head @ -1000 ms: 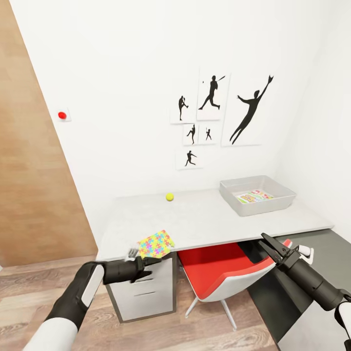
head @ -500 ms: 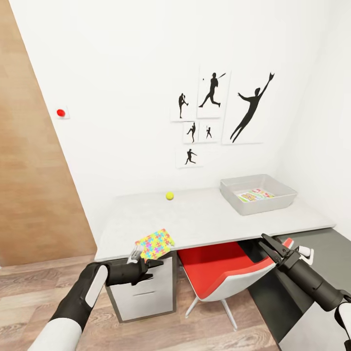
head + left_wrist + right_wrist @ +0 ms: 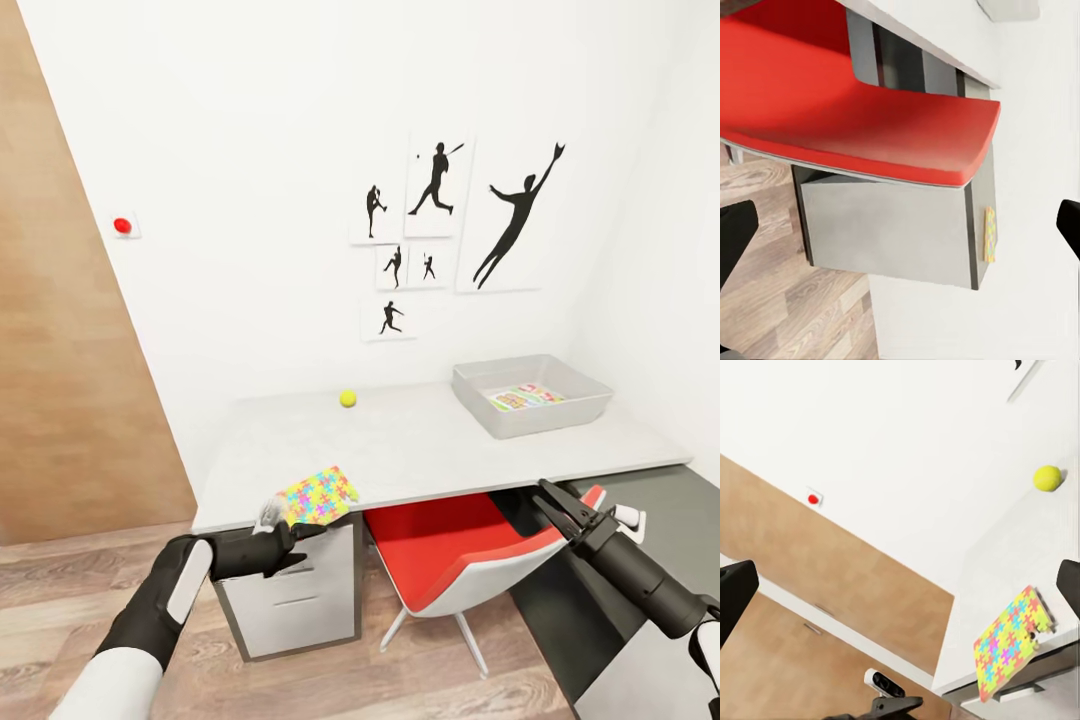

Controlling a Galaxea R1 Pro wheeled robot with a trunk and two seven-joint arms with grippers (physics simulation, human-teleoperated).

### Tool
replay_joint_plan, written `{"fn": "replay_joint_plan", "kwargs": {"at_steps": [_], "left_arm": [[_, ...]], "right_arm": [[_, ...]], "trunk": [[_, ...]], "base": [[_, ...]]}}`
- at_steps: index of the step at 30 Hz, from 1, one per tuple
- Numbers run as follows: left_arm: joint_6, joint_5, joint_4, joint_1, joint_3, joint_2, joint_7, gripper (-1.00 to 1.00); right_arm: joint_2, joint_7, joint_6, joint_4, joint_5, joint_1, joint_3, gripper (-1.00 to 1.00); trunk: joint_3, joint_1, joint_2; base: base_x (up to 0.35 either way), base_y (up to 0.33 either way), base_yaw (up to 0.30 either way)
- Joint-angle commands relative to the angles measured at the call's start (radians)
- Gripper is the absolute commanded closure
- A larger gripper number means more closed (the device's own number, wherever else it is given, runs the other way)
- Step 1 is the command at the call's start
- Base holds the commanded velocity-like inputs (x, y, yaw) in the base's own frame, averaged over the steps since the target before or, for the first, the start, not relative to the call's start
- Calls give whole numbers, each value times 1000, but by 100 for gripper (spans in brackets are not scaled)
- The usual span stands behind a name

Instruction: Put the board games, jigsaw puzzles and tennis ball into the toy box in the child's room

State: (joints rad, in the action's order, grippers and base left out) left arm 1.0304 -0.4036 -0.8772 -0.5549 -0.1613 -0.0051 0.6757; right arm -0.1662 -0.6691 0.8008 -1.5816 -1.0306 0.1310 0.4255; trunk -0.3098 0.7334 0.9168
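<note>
**Puzzle at the table's near edge, ball and box farther back**

We saw the table (image 3: 430, 450) against the white wall, with a red chair (image 3: 460, 560) tucked under it and a grey drawer unit (image 3: 290, 600) below its left end. A jigsaw puzzle (image 3: 318, 495) lay flat at the near left corner of the top, partly over the edge. Our left gripper (image 3: 290, 540) sat just below and in front of that corner, close to the puzzle; from the left wrist view its black fingers (image 3: 736, 232) stood far apart at the frame's sides, so the jaws were wide and held nothing. In the head view we could not tell whether a finger touched the puzzle.

The tennis ball (image 3: 347, 398) rested near the back of the table, well apart from the puzzle. The toy box (image 3: 530, 395) stood at the right end, with a printed board game (image 3: 525, 397) lying flat inside it.

Our right gripper (image 3: 552, 505) hung in front of the table's right part, beside the chair, its jaws spread wide and empty. Its wrist camera looked across to the puzzle (image 3: 1012, 641), the ball (image 3: 1047, 478) and a red wall button (image 3: 813, 499).
</note>
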Motion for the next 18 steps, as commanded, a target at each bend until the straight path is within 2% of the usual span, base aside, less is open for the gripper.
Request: {"fn": "replay_joint_plan", "kwargs": {"at_steps": [1,5,8,18], "left_arm": [[5,6,0,-11,-24,0,6,-100],[8,6,0,-33,-72,1,7,-100],[9,5,0,-38,-86,5,7,-100],[7,3,0,-42,-96,10,8,-100]], "right_arm": [[0,-1,6,0,-2,1,6,-100],[2,-1,6,0,-2,1,19,-100],[3,-1,6,0,-3,1,22,-100],[3,-1,6,0,-3,1,25,-100]], "trunk": [[-5,4,8],[-17,19,36],[-26,31,57],[-58,69,127]], "base": [[0,0,0],[0,0,0],[0,0,0],[0,0,0]]}}
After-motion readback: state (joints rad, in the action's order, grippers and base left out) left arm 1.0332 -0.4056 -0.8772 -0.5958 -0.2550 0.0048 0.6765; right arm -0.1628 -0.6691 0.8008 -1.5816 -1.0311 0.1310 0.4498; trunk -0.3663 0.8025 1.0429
